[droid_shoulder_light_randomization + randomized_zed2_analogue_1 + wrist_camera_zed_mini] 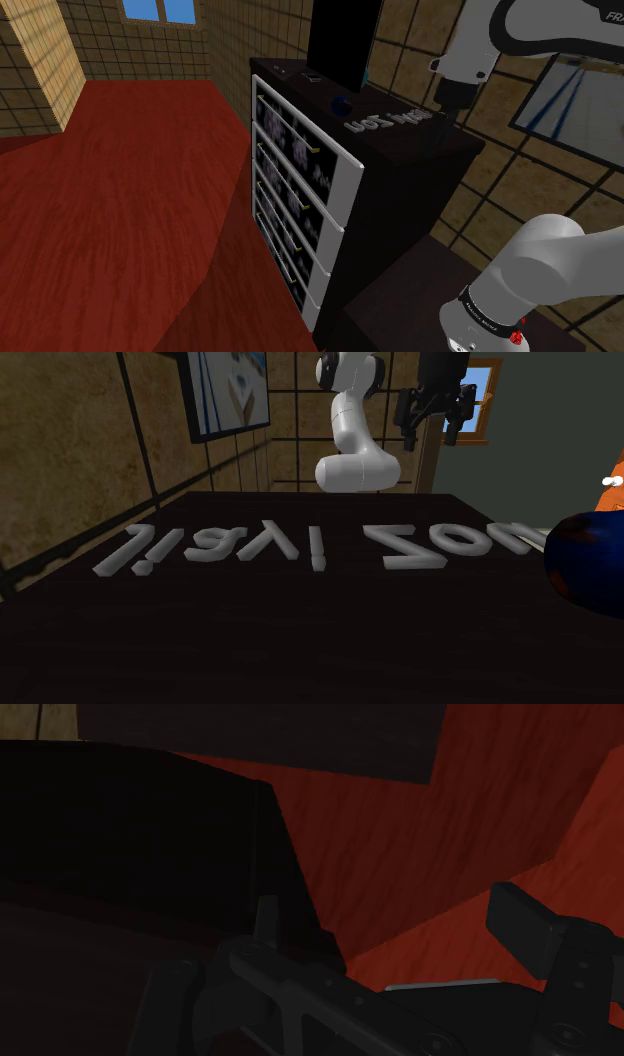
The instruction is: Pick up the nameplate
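My fingers (452, 108) are released, spread apart with nothing between them (the gap is plain in the wrist view). I hang in the air above the dark dresser (410, 145) without touching it.

The nameplate (320, 547) is a row of grey raised letters lying flat on the dresser top. It is lower than my fingers and a little off to one side of them, and I touch none of the letters. I can't tell if I'm straight above any letter.

A dark blue round object (341, 104) sits just beside one end of the nameplate, farther from my fingers than the letters (can't tell if it touches them). Farther off again, a tall black screen (340, 40) stands upright on the same top.

The dresser's white-fronted drawers (300, 190) are stacked well below me. Ahead of my fingers in the wrist view is the dresser's dark edge, then red floor (430, 854). A framed picture (225, 392) hangs on the tiled wall beside the arm.
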